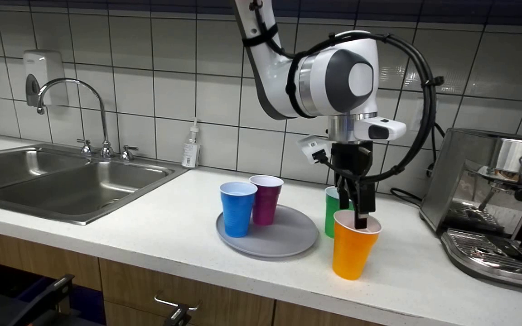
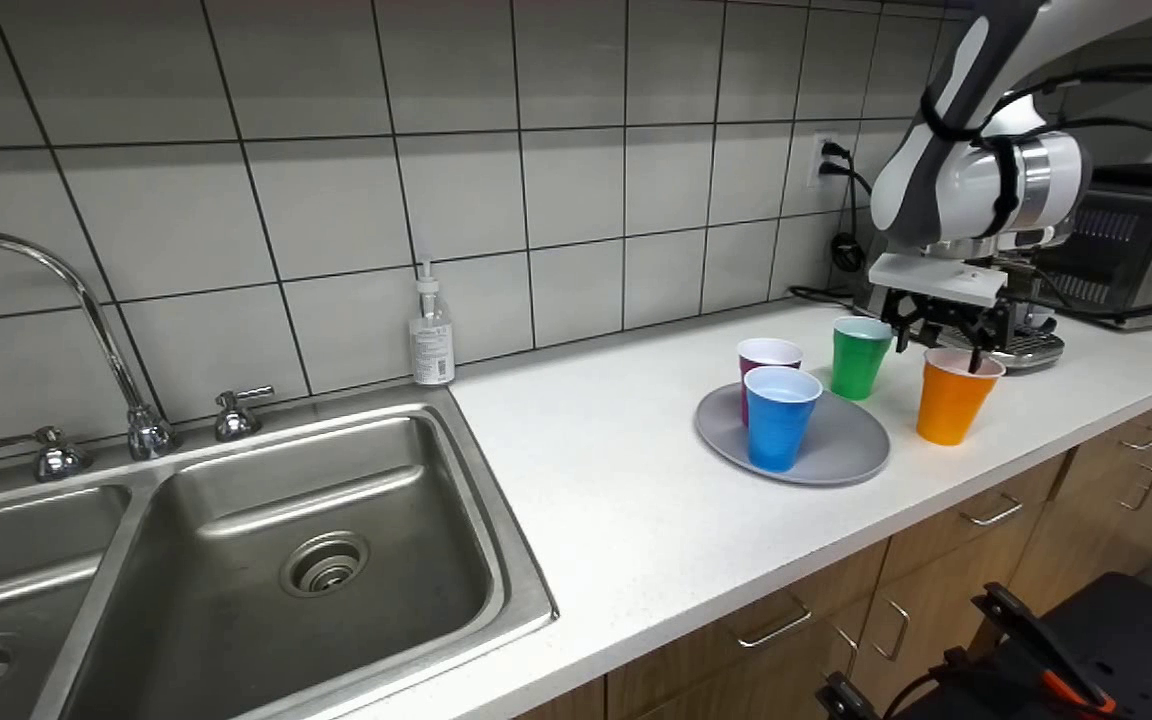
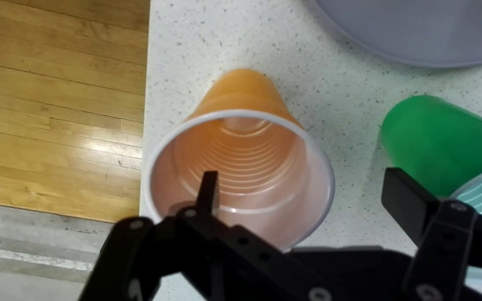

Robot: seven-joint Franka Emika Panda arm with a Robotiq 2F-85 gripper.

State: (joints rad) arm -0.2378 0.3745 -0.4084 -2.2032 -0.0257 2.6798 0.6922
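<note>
Orange outside, pale and ringed within, the flared cup [image 1: 354, 253] stands upright near the front edge of the white counter [image 1: 175, 226]. The gripper [image 3: 301, 184] has its jaws spread wide, one fingertip over or in the cup's mouth, the other near the green cup [image 3: 442, 138]. Counter room is narrow toward the gray plate [image 1: 283, 237], wider toward the coffee machine [image 1: 492, 208]. Wooden floor [image 3: 57, 104] shows only in the wrist view, an oven-like appliance [image 2: 1116, 240] only in an exterior view.
</note>
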